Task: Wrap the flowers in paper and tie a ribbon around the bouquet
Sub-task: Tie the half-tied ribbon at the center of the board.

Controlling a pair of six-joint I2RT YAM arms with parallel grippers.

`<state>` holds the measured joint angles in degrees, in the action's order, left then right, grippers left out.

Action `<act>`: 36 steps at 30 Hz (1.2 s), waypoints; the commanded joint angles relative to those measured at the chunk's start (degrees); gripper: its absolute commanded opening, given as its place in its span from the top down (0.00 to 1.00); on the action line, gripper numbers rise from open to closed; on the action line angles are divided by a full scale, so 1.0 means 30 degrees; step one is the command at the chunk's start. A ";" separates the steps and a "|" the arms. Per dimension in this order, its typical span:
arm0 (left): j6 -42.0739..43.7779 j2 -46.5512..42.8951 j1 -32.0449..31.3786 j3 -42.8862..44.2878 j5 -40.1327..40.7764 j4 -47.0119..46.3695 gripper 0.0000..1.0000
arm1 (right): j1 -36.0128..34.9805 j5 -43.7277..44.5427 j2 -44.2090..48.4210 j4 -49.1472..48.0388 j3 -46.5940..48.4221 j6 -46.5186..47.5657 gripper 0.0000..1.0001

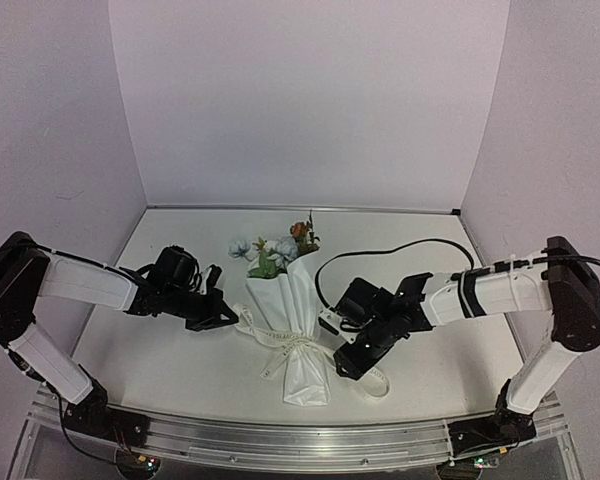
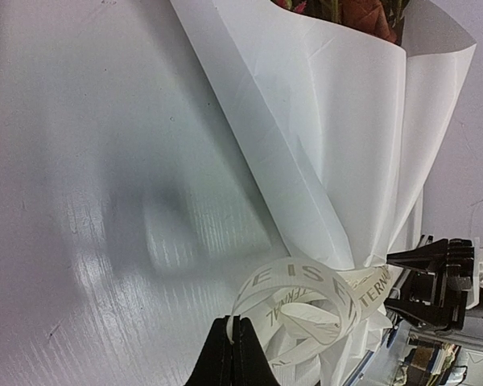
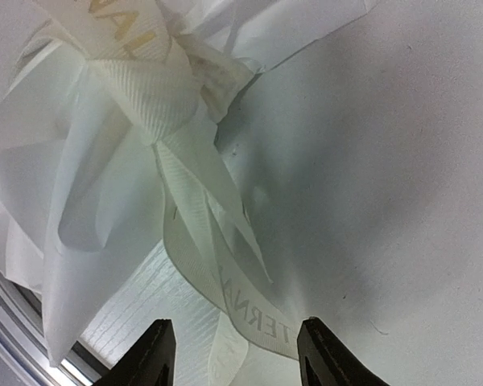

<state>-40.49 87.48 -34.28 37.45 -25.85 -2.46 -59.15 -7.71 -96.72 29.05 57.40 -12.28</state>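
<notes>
The ribbon point(image 1: 298, 347) sat knotted round the paper point(image 1: 290, 300) and flowers point(image 1: 275, 250).
The left gripper point(image 2: 233, 331) pinched one end; the right gripper point(image 3: 235, 342) stood open over a tail.

Paper point(image 1: 292, 300): thin, white, smooth, slight sheen, sharp creases, crumpled where gathered. Ribbon point(image 3: 157, 104) round the paper: cream woven cloth, fine ribbed weave, matt, printed lettering. Table point(image 2: 97, 201) under the paper: white, semi-gloss, faint parallel ribbing, soft reflections. Rail point(image 1: 280, 437) on the near side of the paper: bare brushed metal. Fingers of the right gripper point(image 3: 233, 358): black, matt, plastic look.
</notes>
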 commanded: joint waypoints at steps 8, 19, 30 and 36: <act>0.0059 -0.0361 0.0079 0.0546 -0.0262 -0.0168 1.00 | 0.0688 0.2445 0.1812 -0.0446 -0.0390 0.0375 0.47; 0.0105 -0.0158 0.0077 0.0797 -0.0346 -0.0094 1.00 | 0.1460 0.1855 -0.0167 -0.0546 -0.0138 0.1520 0.47; 0.0103 0.0077 0.0090 0.0819 -0.0437 -0.0175 1.00 | 0.0824 0.0656 -0.0539 -0.1129 -0.0152 0.1230 0.48; 0.0069 0.0094 0.0090 0.0763 -0.0461 -0.0238 1.00 | 0.0520 0.0417 -0.1081 -0.1305 0.0517 0.1094 0.48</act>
<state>-40.51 87.48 -34.28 37.50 -26.53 -2.44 -56.95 -5.72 -98.67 26.22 56.28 -8.81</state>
